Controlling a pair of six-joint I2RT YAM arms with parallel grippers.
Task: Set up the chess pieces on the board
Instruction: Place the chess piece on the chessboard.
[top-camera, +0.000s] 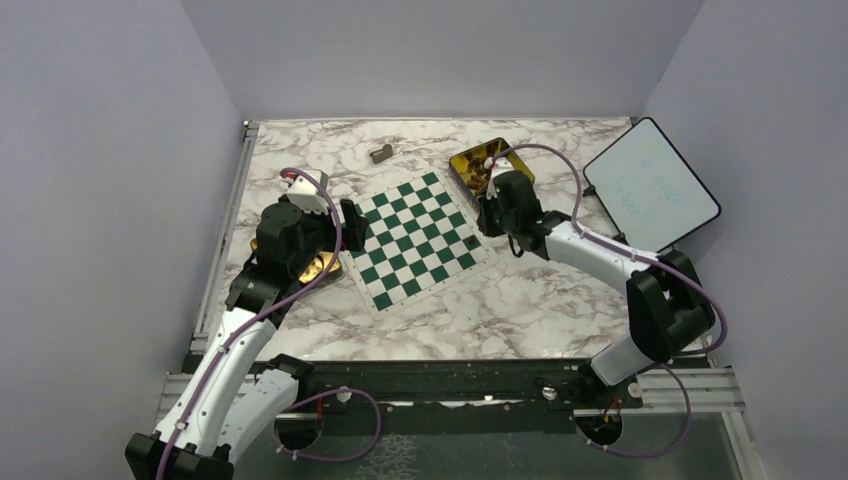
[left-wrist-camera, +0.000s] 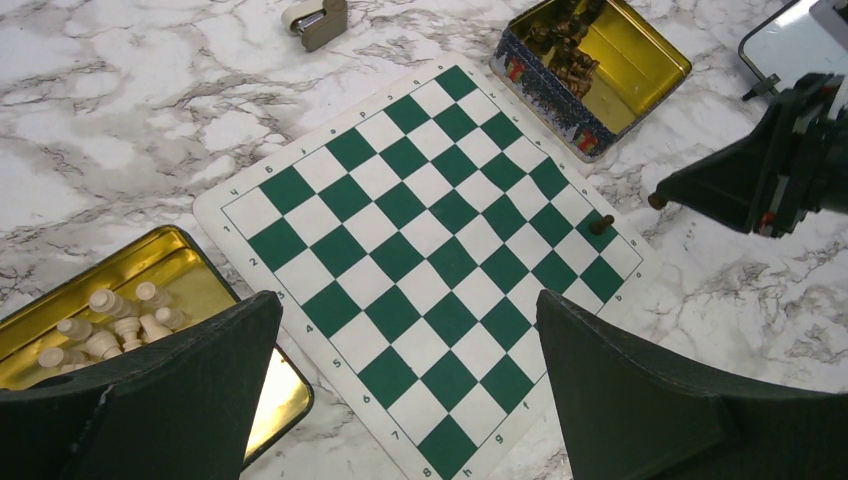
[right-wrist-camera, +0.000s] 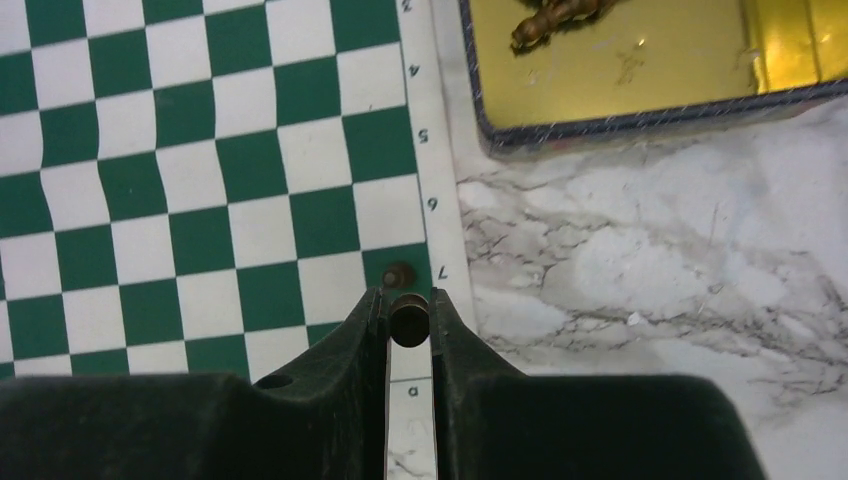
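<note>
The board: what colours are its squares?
Dark green and white, alternating in a chequer; the board shows best in the left wrist view.

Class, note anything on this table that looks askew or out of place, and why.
The board lies askew, its edges diagonal to the table's edges. A lone grey-tan block lies beyond it on the bare tabletop, unlike anything else there.

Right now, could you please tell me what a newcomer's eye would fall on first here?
The green-and-white board mid-table is nearly bare: one dark pawn stands near its right edge. Just beside it, the right gripper pinches another dark piece. A gold tin holding more sits behind them.
</note>
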